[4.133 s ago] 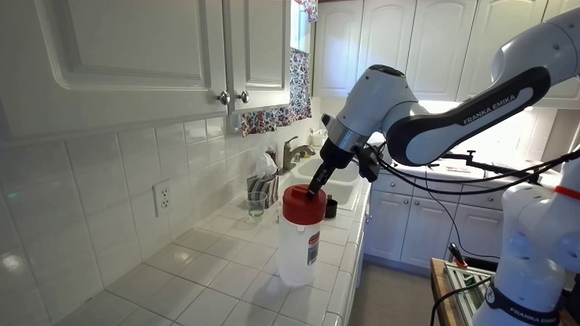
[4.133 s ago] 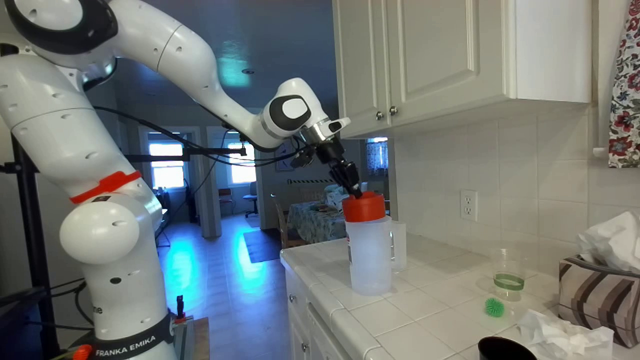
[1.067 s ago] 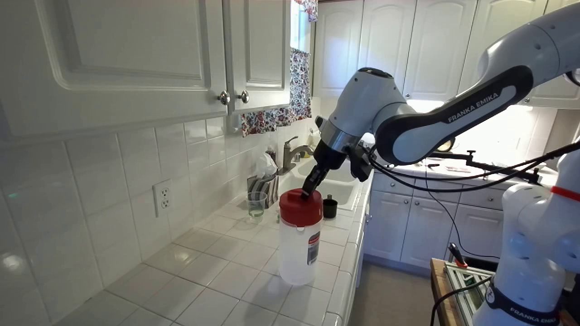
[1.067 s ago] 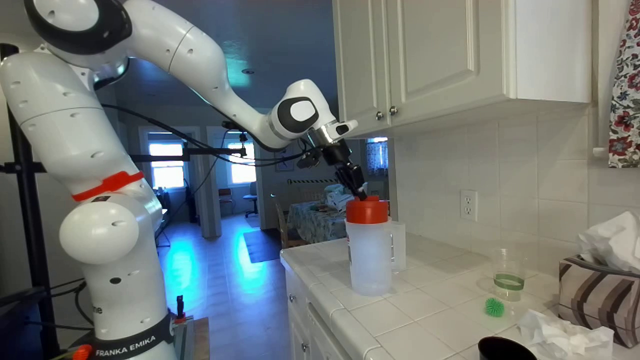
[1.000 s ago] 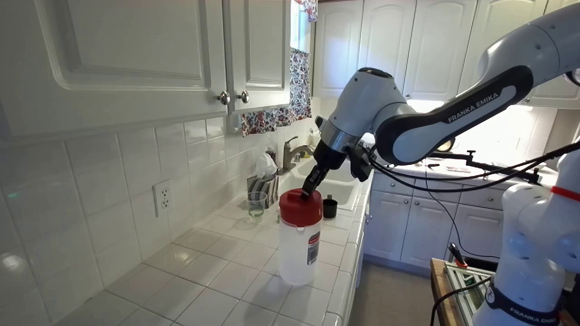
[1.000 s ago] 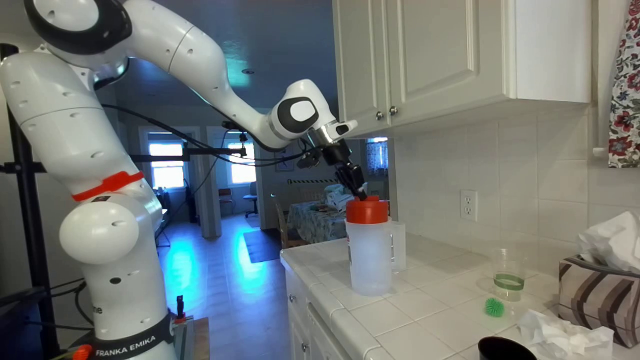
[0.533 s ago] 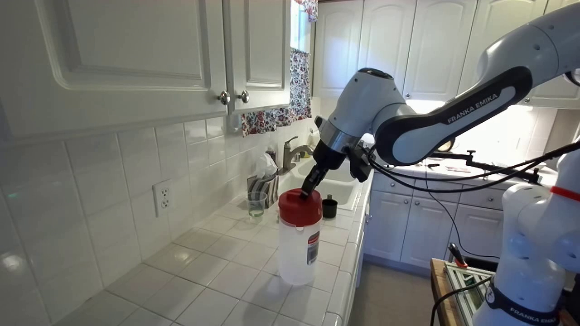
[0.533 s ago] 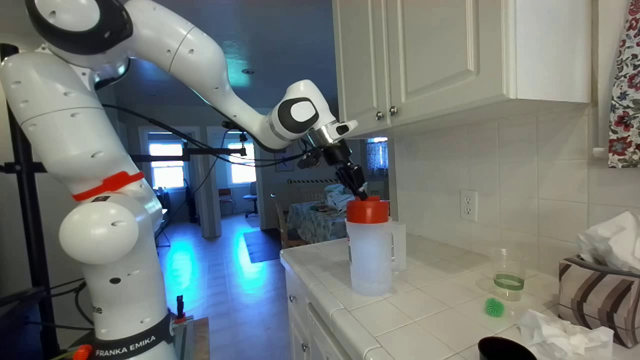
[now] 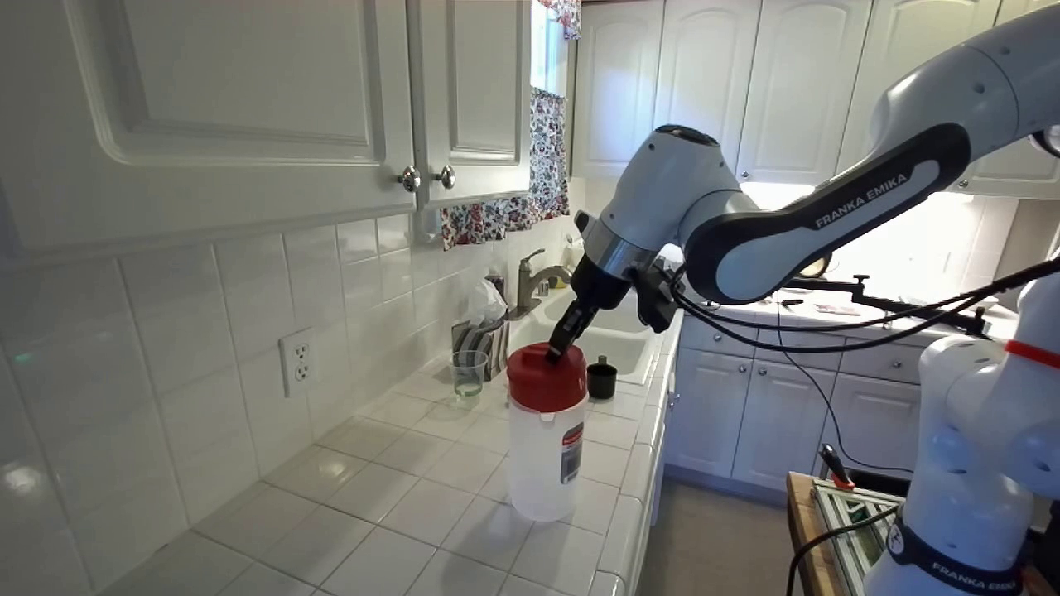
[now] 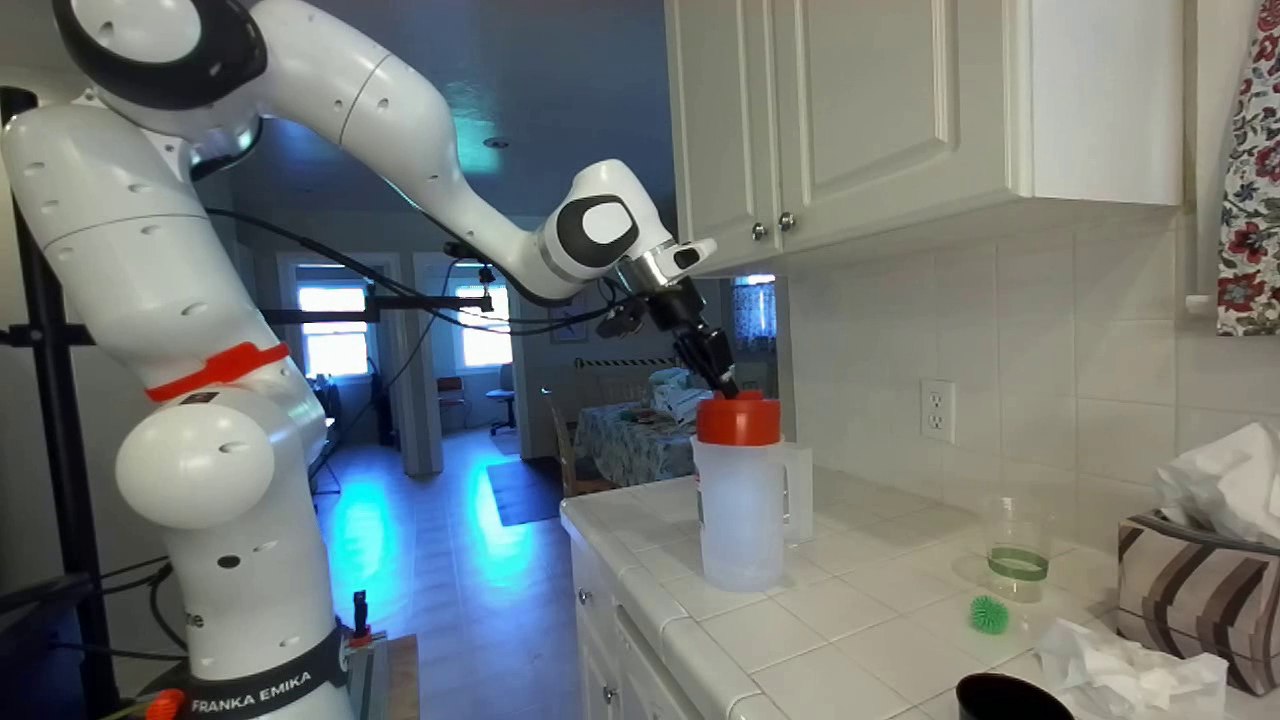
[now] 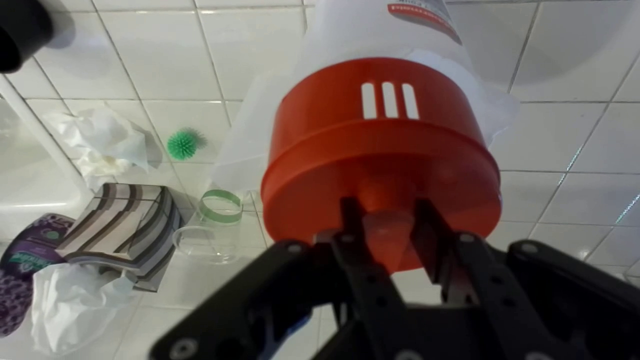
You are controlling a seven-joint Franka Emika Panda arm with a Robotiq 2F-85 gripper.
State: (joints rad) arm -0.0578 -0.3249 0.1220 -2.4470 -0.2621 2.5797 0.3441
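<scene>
A white translucent pitcher stands on the tiled counter, also seen in an exterior view. Its red lid sits on top and fills the middle of the wrist view, with three white slots in its side. My gripper points down at a slant onto the lid. In the wrist view its two black fingers stand on either side of the lid's raised ridge and appear to touch it on both sides. The pitcher's handle points toward the tiled wall.
A clear cup with a green band, a green spiky ball, crumpled tissue, a striped tissue box and a black cup stand toward the sink. Wall cabinets hang above. The counter's edge is close by the pitcher.
Over about four seconds my gripper and the lid have shifted together a little toward the tiled wall. In the last second they moved only slightly further the same way. The pitcher's base stays put.
</scene>
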